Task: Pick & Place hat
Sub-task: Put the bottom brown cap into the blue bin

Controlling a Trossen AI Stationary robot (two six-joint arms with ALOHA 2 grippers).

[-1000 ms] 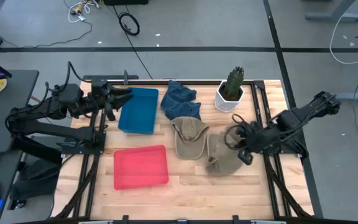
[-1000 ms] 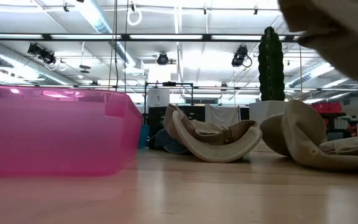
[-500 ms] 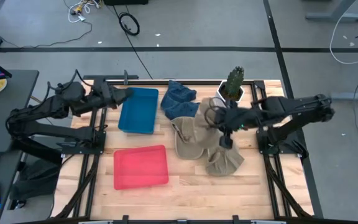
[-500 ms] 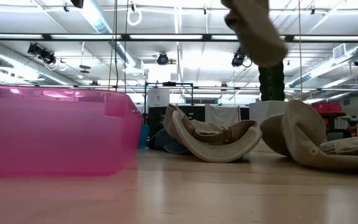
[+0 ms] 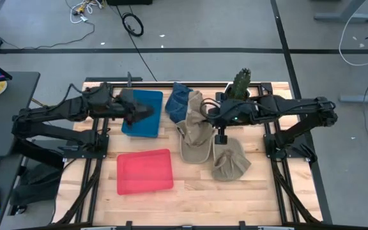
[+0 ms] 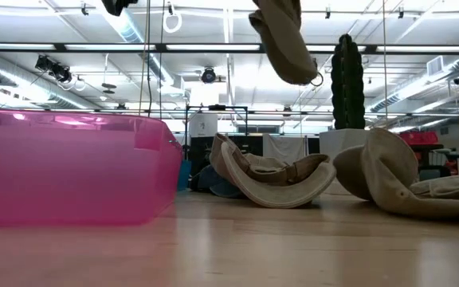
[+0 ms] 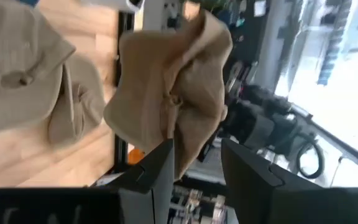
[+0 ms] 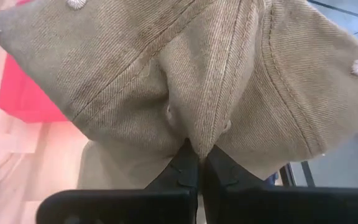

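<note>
A tan hat (image 5: 195,104) is up in the air over the table's middle, near the far edge, and my right gripper (image 5: 205,114) is shut on it. In the low view the hat (image 6: 281,40) hangs high above the tabletop. My left gripper (image 5: 147,112) is open over the blue tray (image 5: 133,122), facing the hat (image 7: 173,93) from the left with a gap between them. Two more tan hats (image 5: 193,139) (image 5: 230,161) lie on the table. My right gripper pinches a bunched fold of the hat's corduroy cloth (image 8: 194,134) between its two fingers (image 8: 185,171). It reaches in from the table's right side. The hat is lifted clear of the table and droops around and below the fingers.
A blue denim hat (image 5: 181,97) lies at the far edge beside the blue tray. A cactus in a white pot (image 5: 237,91) stands just behind my right arm. A red tray (image 5: 144,171) sits near the front left. Bare wood shows along the near edge.
My right gripper has swung from the table's right side toward the left and far edge, carrying the tan hat, which stays clear of the table. My left gripper has reached rightward over the blue tray toward the hat.
</note>
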